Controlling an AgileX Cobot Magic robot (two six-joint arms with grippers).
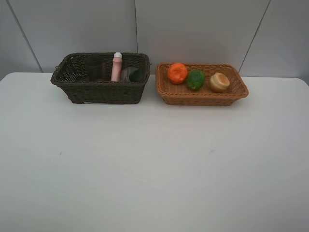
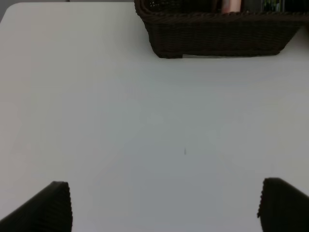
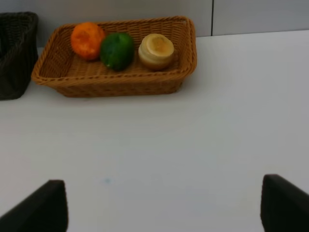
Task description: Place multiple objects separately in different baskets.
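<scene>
A: We see two baskets side by side at the table's (image 1: 154, 169) far edge, long axes running left to right. The dark basket (image 1: 101, 89) holds the pink bottle (image 1: 116, 67) upright, white cap up, with a dark bottle (image 1: 131, 74) just beside it.

B: In the tan basket (image 1: 203, 94) we count an orange (image 1: 177, 73), a green fruit (image 1: 195, 79) and a pale bun-like item (image 1: 219, 82) in a row. Our left gripper (image 2: 164, 205) and right gripper (image 3: 161, 205) hang over bare tabletop, jaws spread apart, empty
</scene>
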